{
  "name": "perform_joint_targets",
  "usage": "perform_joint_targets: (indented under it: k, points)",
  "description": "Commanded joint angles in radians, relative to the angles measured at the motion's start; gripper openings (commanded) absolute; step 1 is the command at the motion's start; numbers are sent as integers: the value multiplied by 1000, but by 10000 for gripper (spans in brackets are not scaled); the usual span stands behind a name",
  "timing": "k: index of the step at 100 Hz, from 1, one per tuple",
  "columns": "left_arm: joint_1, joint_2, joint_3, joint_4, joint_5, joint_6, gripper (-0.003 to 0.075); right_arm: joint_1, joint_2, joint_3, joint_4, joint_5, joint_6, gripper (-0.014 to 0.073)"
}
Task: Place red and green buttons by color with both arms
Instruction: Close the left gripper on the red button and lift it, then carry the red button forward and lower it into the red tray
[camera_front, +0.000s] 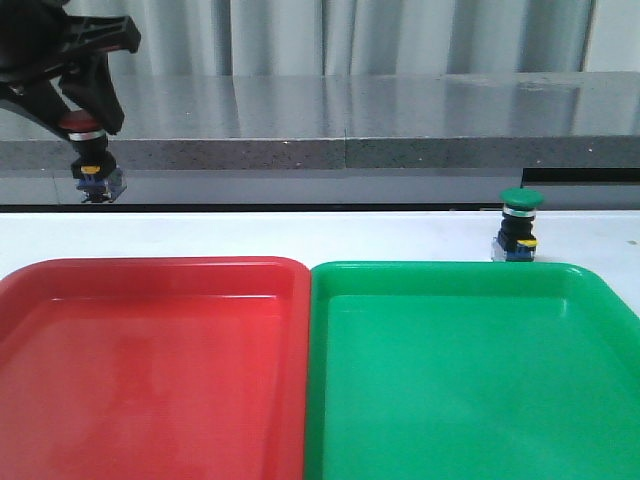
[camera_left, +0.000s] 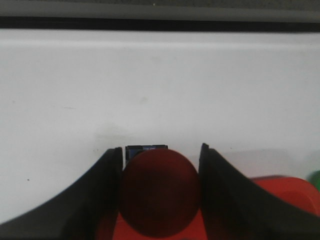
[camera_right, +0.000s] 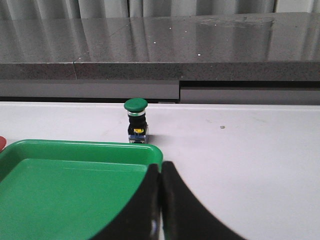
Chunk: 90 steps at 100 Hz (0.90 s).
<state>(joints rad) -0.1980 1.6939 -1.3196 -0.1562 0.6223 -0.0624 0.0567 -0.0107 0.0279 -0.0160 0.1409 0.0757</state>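
Front view: the left gripper holds the red button in the air, above the table behind the red tray. The green button stands upright just behind the green tray.

Left wrist view: fingers clamp the red cap.

Right wrist view: the right gripper has its jaws closed, holding nothing.

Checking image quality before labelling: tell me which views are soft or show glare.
Left wrist view: red button and the fingers are blurred, too close. Right wrist view: green button sharp, fingers soft. Front view: sheen on the red tray.
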Motion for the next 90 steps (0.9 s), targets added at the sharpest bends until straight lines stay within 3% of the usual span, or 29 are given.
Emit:
perform_joint_targets:
  k: [1, 42, 67, 90]
  points:
    - [-6, -84, -1, -41, -26, -5, 199, -7, -21, -15, 1, -81, -2, -68]
    - [-50, -202, 287, -169, -179, -9, 198, -7, -21, -15, 1, -81, -2, -68]
    - [-146, -202, 346, -212, -275, -11, 198, -7, -21, -15, 1, -81, -2, -68]
    - [-148, -194, 367, -227, -285, -11, 198, -7, -21, -15, 1, -81, -2, -68]
